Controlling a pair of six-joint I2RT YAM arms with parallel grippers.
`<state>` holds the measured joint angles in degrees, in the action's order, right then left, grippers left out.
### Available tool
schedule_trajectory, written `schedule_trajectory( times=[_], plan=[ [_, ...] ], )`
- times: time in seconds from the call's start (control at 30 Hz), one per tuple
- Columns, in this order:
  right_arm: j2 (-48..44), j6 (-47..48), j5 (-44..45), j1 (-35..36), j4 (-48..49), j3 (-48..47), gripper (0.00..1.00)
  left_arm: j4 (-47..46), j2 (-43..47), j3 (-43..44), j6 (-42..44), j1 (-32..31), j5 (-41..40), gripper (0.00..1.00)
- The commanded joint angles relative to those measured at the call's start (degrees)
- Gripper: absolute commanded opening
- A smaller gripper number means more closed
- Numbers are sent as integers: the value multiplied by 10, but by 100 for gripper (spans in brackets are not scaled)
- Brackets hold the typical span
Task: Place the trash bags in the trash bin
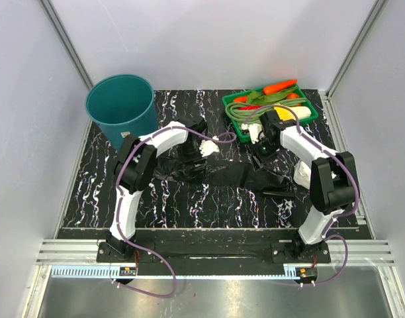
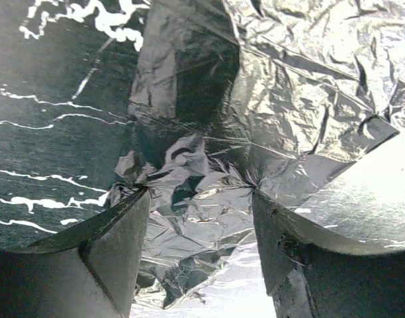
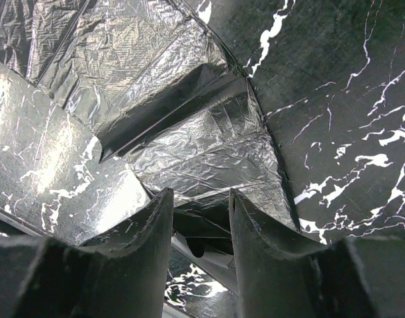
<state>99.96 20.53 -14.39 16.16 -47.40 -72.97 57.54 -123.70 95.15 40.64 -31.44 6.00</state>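
Thin, glossy, crinkled trash bags (image 1: 235, 175) lie flat in the middle of the black, white-veined table (image 1: 103, 192), long axis left to right. The left gripper (image 2: 200, 192) straddles the film, jaws wide; the right gripper (image 3: 201, 193), narrow, is part open over it. Far left, the smooth tapered teal trash bin (image 1: 123, 106) stands upright, mouth up.

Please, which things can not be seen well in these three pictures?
1. Right wrist view: whether the right gripper touches the glossy black plastic film trash bags; the gap is dark.
2. Left wrist view: the film's outline around the left gripper; cut off by the frame.
3. Top view: how many bags lie there; black film on the dark marbled table.
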Motion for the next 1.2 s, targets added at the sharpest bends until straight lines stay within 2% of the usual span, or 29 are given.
schedule_trajectory(
  times=[0.0, 0.13, 0.73, 0.93, 1.17],
  plan=[
    [7, 1, -20, -3, 9, -28, 45, 58, 3, -23, -7, -6, 52, 66],
    [15, 2, -29, -3, 9, -32, 45, 79, 12, -40, -12, -8, 76, 64],
    [26, 8, -36, -3, 1, -41, 46, 30, 41, -164, -2, -5, 18, 57],
    [31, 13, -42, -3, -4, -48, 47, 43, 56, -177, -2, -2, 25, 45],
    [31, 15, -46, -3, -7, -51, 48, 86, 55, -164, -17, -2, 19, 25]
  ],
)
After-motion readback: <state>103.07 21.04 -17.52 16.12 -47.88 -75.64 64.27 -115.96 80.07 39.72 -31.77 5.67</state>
